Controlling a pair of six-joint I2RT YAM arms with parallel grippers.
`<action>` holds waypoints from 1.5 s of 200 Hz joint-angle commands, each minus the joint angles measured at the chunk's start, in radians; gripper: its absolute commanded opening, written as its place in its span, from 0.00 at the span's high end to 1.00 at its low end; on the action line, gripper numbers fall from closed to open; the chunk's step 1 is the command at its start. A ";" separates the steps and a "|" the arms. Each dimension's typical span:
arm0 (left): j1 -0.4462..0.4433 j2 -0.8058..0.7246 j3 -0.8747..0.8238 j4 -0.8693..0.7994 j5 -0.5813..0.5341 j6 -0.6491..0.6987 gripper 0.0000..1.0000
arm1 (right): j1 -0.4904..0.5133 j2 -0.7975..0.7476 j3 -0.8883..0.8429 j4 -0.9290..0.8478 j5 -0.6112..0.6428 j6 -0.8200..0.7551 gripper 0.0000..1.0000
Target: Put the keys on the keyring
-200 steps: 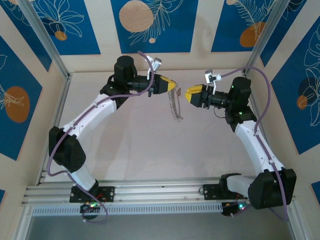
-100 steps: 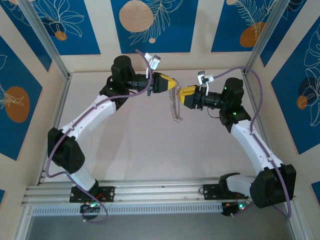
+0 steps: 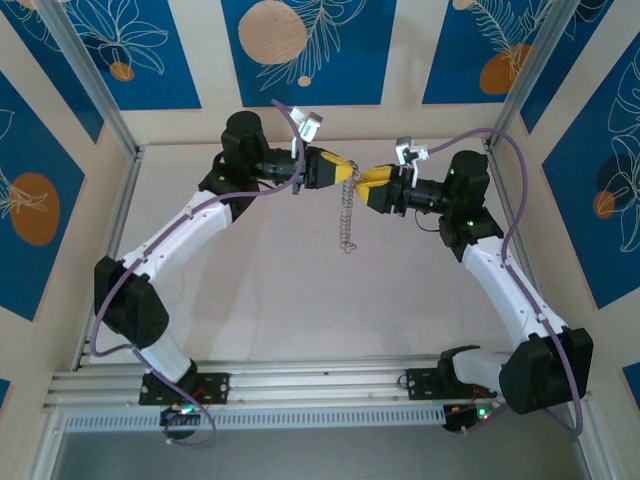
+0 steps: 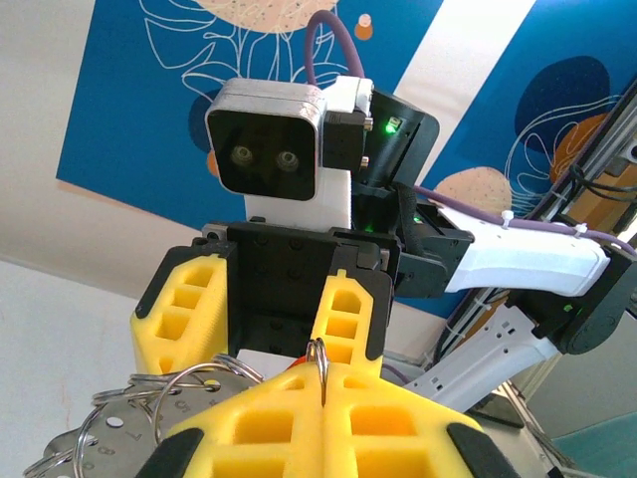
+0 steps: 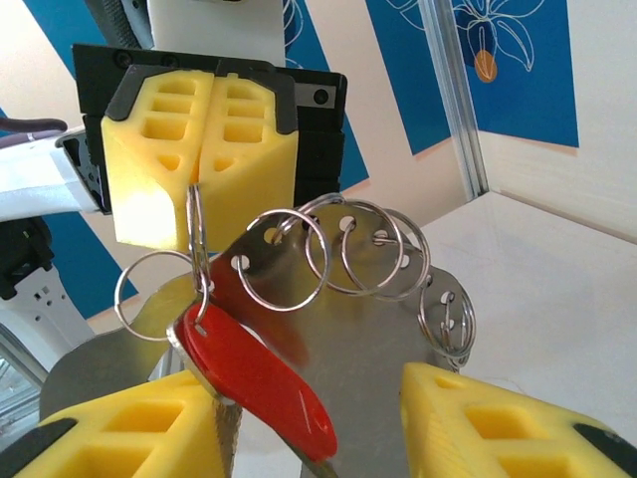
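Keyring (image 5: 196, 234) sits clenched in the left fingers (image 3: 349, 172), up at 12 o'clock over the desk (image 3: 250, 300); its bunch of rings (image 3: 346, 220) dangles toward 6 o'clock. Right fingers (image 3: 366, 183) are released, spread either side of the red key (image 5: 261, 376) hanging at that ring.

Top camera looks down from behind the arm bases (image 3: 185, 385) over the tabletop (image 3: 250, 300). Left wrist camera, close up, faces past the left tool (image 4: 320, 398) to the right tool (image 4: 267, 329); right wrist camera faces back. All share that meeting.
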 commanded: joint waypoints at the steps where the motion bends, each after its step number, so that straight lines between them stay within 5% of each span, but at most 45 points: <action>1: -0.010 -0.037 -0.003 0.057 0.027 -0.015 1.00 | 0.020 -0.001 0.045 -0.029 -0.031 -0.040 0.56; 75: -0.011 -0.036 -0.009 0.068 0.003 -0.017 1.00 | 0.059 -0.029 0.037 -0.102 -0.039 -0.095 1.00; 176: -0.013 -0.071 -0.116 0.328 -0.102 -0.166 1.00 | 0.139 0.038 0.033 -0.089 0.016 -0.084 1.00; 300: -0.019 -0.093 -0.213 0.433 -0.184 -0.220 1.00 | 0.177 0.078 0.023 0.025 0.081 0.013 1.00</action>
